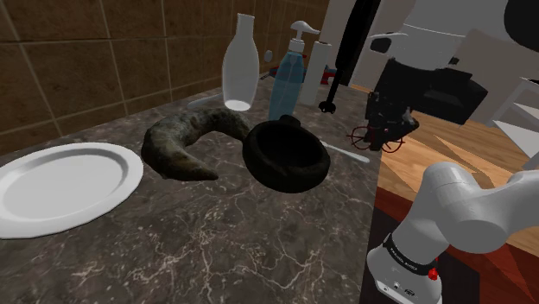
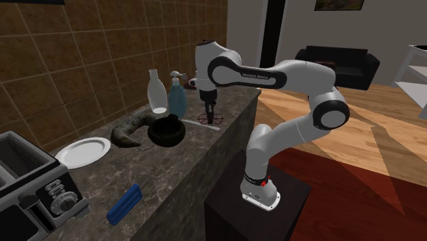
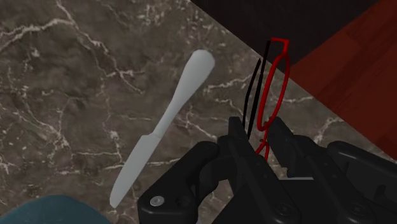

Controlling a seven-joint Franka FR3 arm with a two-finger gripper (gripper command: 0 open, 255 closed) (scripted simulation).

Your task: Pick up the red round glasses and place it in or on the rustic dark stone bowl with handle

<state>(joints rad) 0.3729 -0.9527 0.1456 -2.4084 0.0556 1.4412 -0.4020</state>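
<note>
Dark marble counter [image 1: 259, 233], brown tile wall [image 1: 86, 52] behind, wood floor [image 2: 356, 123]; jaws clamped on red glasses [image 3: 275, 89] nr dark bowl [image 1: 285, 155]

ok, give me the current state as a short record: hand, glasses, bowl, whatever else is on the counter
hand: shut on the red glasses
red glasses: clasped between the fingers, over the counter edge
bowl: dark, with a handle, on the counter, apart from the hand; glasses not in it
knife: white, flat on the counter beside the hand
plate: white, far side of the bowl from the hand
bottle, dispenser: upright behind the bowl
stage: grasped, not yet placed
</note>
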